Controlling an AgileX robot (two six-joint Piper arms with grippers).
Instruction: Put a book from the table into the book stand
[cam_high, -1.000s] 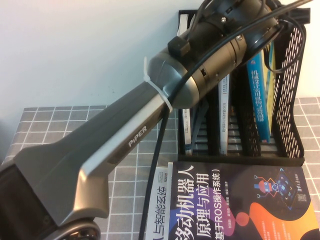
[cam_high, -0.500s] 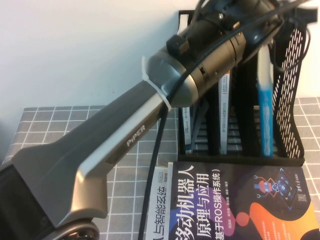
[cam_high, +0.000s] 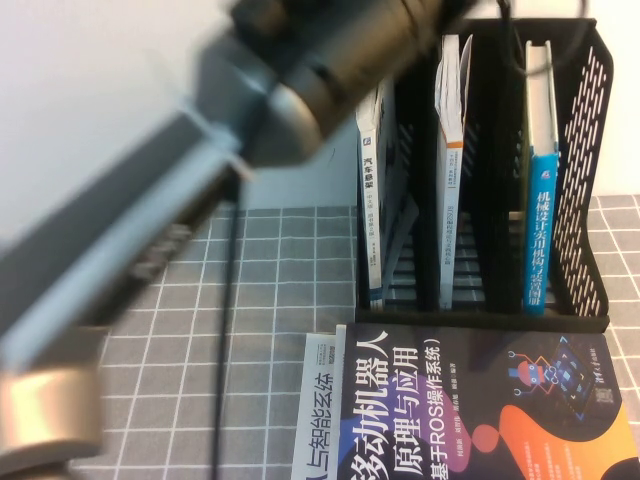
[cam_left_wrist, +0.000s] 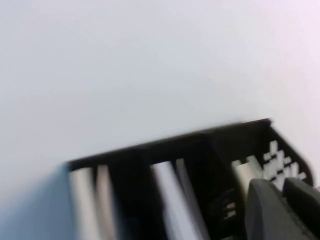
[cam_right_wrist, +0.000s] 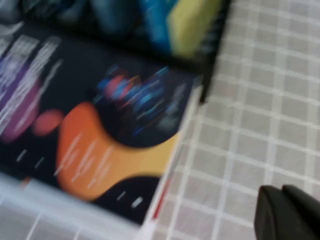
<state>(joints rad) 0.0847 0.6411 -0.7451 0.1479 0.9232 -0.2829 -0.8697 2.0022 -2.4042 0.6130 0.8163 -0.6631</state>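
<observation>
Dark robot book (cam_high: 480, 405) (purple-orange cover) overlapping white book (cam_high: 320, 410).

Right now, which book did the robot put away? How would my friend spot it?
Find the tall black book stand at the back of the table. The book stands upright in its right-hand compartment. Unlike the two pale-spined books in the other compartments, its spine is bright blue. The left gripper is above the stand, the right gripper above the table.

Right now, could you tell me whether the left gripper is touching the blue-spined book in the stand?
No. In the high view the book stands upright in the book stand with the gripper out of frame. The left wrist view shows only blurred fingers near the rack.
</observation>
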